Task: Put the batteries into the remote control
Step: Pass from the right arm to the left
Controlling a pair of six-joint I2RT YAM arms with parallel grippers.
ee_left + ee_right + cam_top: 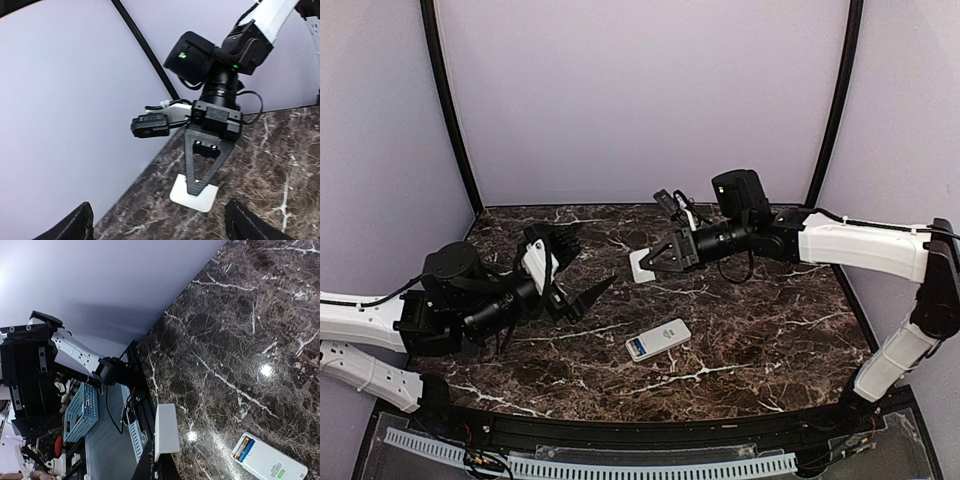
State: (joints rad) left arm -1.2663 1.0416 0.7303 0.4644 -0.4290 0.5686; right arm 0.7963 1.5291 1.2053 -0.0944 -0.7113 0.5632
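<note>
The white remote control [658, 340] lies back side up on the marble table. Its battery bay is open at one end. Both batteries [243, 448], one bluish and one pale tan, lie side by side in the bay of the remote [272, 463]. My right gripper [650, 262] is shut on the small flat white cover [641, 265] and holds it well above the table behind the remote. The cover also shows in the right wrist view [166, 432] and the left wrist view [196, 196]. My left gripper [575, 272] is open and empty, raised left of the remote and facing the right gripper [199, 186].
The dark marble table [760, 330] is walled in by pale purple panels. A blue basket [80, 412] and cables lie beyond the table's near edge. A cable rail [620, 466] runs along the front.
</note>
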